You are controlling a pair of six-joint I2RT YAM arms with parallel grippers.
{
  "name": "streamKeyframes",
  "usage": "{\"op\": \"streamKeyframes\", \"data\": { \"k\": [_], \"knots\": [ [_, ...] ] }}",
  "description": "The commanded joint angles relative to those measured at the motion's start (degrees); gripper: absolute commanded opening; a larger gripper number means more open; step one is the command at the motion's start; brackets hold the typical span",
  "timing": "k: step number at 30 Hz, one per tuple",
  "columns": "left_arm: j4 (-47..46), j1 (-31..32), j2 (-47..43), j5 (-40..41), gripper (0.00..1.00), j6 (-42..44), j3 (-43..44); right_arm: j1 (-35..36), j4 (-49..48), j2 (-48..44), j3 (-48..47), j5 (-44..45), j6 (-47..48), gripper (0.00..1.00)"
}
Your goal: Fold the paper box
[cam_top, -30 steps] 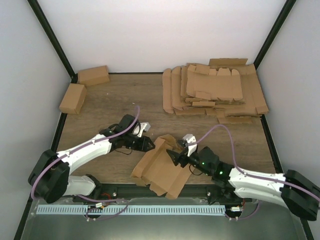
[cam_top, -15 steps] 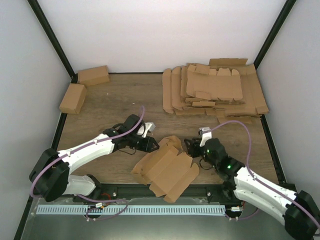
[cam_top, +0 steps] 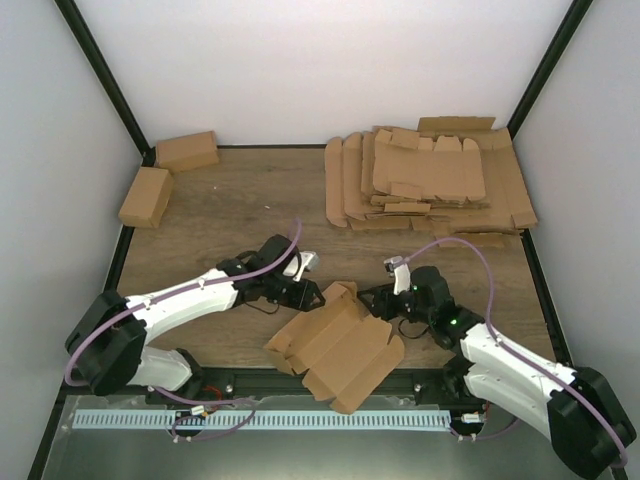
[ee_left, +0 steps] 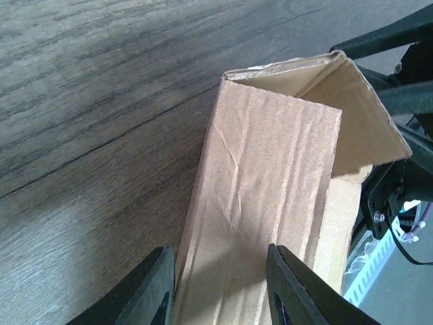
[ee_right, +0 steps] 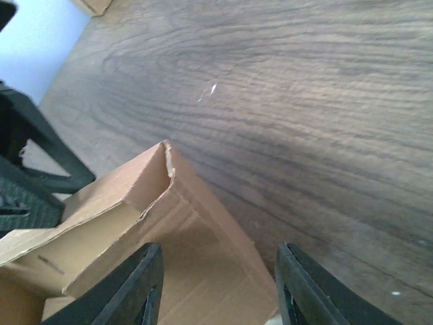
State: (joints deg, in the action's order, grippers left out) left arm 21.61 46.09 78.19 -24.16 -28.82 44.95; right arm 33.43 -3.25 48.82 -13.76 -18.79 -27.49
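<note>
Compared with a second ago: right gripper [cam_top: 373,300] slightly further right, at the far right corner of the paper box [cam_top: 335,345], wrist turned. Left gripper [cam_top: 313,295] nudged rightward along the far left edge. Box itself slid slightly right and toward the near side of the table [cam_top: 230,200]. Stack of flat blanks [cam_top: 430,180] and two folded boxes [cam_top: 187,151] at the back unmoved.

Lies now just ahead of the arm bases, between the two grippers, mostly flat, with one wall raised at the far end.

Looks light and thin: corrugated card, fairly stiff across a panel, quick to bend at the creases, apt to skate on the smooth wood when pushed from one side only. Shows a ragged edge at the corner in the right wrist view, so probably tolerates little twisting there. Best taken at a panel edge close to a crease, with the opposite side pinned to stop it sliding.

Left: fingers [ee_left: 152,291] set either side of the raised wall, card filling the gap, so holding the paper box. Right: fingers [ee_right: 132,284] straddling the ragged corner. Cannot tell whether pressing on the card or merely standing around it.
</note>
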Motion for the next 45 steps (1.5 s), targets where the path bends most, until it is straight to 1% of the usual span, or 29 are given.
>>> {"op": "streamKeyframes", "data": {
  "k": [1,5,10,17,22,30,33,35,40,45],
  "knots": [
    [-1.43,1.29,1.05,0.50,0.40,-1.04,2.02,-0.21,-2.61,-1.35,1.67,-7.18,1.34,0.48],
    [-1.64,1.85,1.51,0.69,0.40,-1.39,2.40,-0.04,-2.40,-1.43,2.33,-8.84,1.36,0.49],
    [-2.00,1.97,1.94,0.79,0.41,-1.66,2.49,0.73,-2.83,-0.48,2.32,-8.91,1.59,0.51],
    [-2.36,2.20,2.49,0.34,0.41,-1.77,2.73,3.41,-3.35,5.73,0.24,-4.77,2.25,0.54],
    [-2.44,2.49,2.81,0.08,0.41,-1.64,2.73,6.54,-4.42,9.64,-1.34,-0.87,2.42,0.60],
    [-2.46,2.67,3.02,-0.26,0.41,-1.48,3.08,9.66,-12.36,12.56,0.63,4.44,3.29,0.61],
    [-2.29,2.69,3.09,-0.36,0.41,-1.32,3.34,10.69,-15.77,12.60,1.97,6.69,4.58,0.65],
    [-2.20,2.67,3.18,-0.44,0.41,-1.27,3.60,11.59,-17.75,12.56,2.43,8.21,5.77,0.65],
    [-2.27,2.67,3.28,-0.44,0.41,-1.12,3.96,12.85,-24.00,13.08,4.64,12.39,8.17,0.64],
    [-2.42,2.65,3.80,-0.70,0.41,-1.07,4.18,12.84,-30.32,14.19,6.94,14.67,10.10,0.59]
  ]
}}
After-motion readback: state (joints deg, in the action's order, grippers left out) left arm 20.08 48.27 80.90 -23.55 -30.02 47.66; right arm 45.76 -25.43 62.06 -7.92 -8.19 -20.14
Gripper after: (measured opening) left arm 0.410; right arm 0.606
